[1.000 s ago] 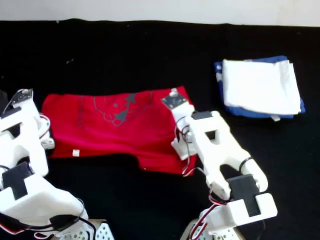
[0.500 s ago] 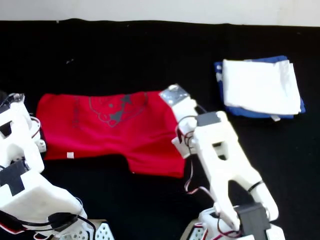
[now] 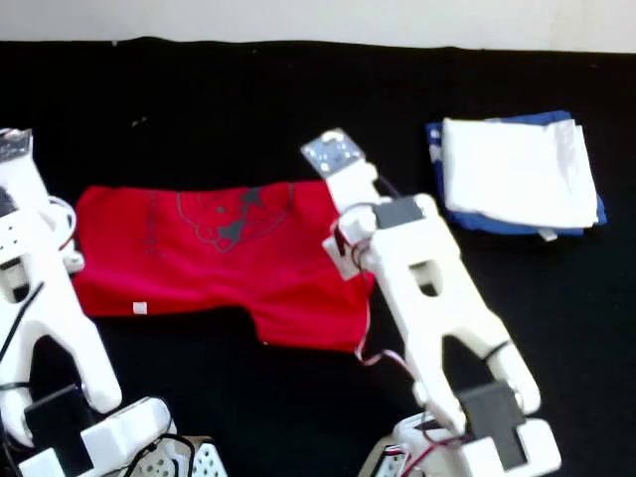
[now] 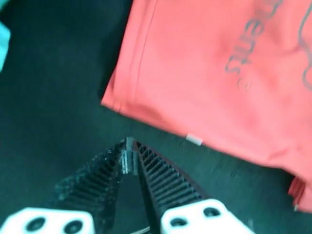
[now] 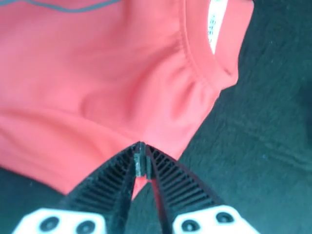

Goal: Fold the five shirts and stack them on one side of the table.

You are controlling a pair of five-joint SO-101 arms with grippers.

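Observation:
A red shirt (image 3: pixel 219 258) with a grey print lies partly folded on the black table, left of centre. My left arm (image 3: pixel 35 268) stands at the shirt's left edge. The left gripper (image 4: pixel 129 158) is shut over bare table just off a corner of the red shirt (image 4: pixel 219 73), with nothing in it. My right arm (image 3: pixel 417 278) reaches over the shirt's right end. The right gripper (image 5: pixel 140 163) is shut above the edge of the red shirt (image 5: pixel 97 73), near the collar label (image 5: pixel 214 24); I see no cloth between its fingers.
At the back right a folded white shirt (image 3: pixel 517 169) lies on a folded blue shirt (image 3: pixel 437 149). The black tabletop (image 3: pixel 248 99) runs to a pale wall at the back. Both arm bases stand at the front edge.
The red shirt slid a little to the left, then stayed put. Both arms have stretched farther toward the back, their wrists now higher over the shirt's two ends.

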